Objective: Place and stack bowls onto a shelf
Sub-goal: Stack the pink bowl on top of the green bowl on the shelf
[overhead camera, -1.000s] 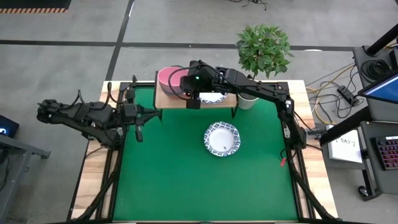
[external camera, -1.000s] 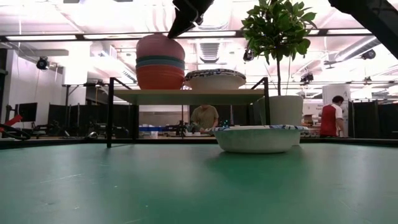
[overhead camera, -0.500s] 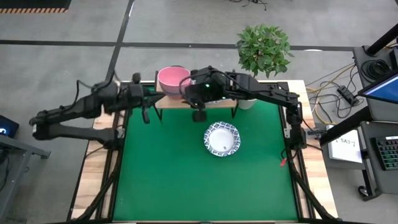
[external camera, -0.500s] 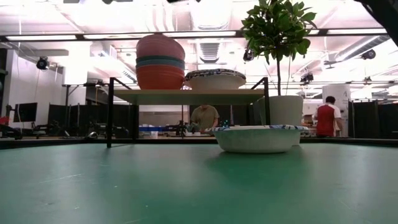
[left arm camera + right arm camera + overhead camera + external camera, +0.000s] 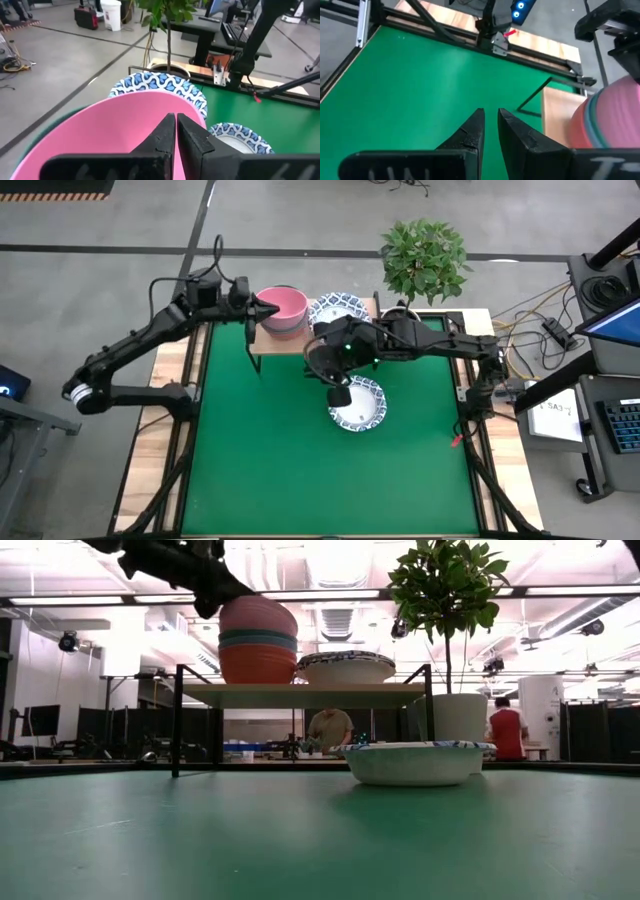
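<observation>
High view shows my left gripper (image 5: 250, 307), fingers together and empty, beside the pink bowl (image 5: 283, 307) stacked on the shelf (image 5: 268, 342), while my right gripper (image 5: 338, 394), nearly closed, hovers over the table's patterned bowl (image 5: 362, 408).

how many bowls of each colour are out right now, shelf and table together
pink bowl: 1
teal bowl: 1
blue bowl: 1
red bowl: 1
white bowls with blue pattern: 2, one on the shelf, one on the table
total: 6 in view; the shelf's patterned one could hide another nested in it
</observation>
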### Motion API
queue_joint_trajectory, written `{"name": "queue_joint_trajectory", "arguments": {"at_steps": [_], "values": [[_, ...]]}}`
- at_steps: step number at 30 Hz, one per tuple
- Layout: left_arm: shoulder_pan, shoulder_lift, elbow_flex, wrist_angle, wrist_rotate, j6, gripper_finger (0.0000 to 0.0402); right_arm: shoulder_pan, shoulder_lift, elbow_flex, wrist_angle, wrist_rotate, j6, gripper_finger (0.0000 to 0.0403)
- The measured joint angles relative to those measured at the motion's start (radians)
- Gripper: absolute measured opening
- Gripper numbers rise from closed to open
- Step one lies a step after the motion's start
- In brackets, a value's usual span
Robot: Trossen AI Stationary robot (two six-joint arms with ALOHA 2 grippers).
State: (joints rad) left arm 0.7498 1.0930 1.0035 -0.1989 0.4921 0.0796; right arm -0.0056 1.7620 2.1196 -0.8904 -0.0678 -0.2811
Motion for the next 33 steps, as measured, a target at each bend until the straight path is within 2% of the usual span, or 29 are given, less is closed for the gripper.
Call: {"name": "queue_joint_trajectory", "arguments": {"at_steps": [6, 17, 23, 33], "values": [[-0.001, 0.013, 0.000, -0.005, 0.004, 0.010, 0.0000, 0.009, -0.104, -0.203, 0.112, 0.016, 0.054, 0.0043], [-0.055, 0.018, -0.002, -0.058, 0.003, 0.011, 0.0000, 0.008, -0.284, -0.584, 0.468, 0.019, 0.100, 0.0043], [-0.103, 0.018, -0.002, -0.053, -0.002, 0.007, 0.0000, 0.007, -0.300, -0.675, 0.590, 0.020, 0.098, 0.0043], [-0.118, 0.075, -0.005, -0.047, -0.048, -0.014, 0.0000, 0.008, -0.299, -0.736, 0.657, 0.020, 0.106, 0.0043]]}}
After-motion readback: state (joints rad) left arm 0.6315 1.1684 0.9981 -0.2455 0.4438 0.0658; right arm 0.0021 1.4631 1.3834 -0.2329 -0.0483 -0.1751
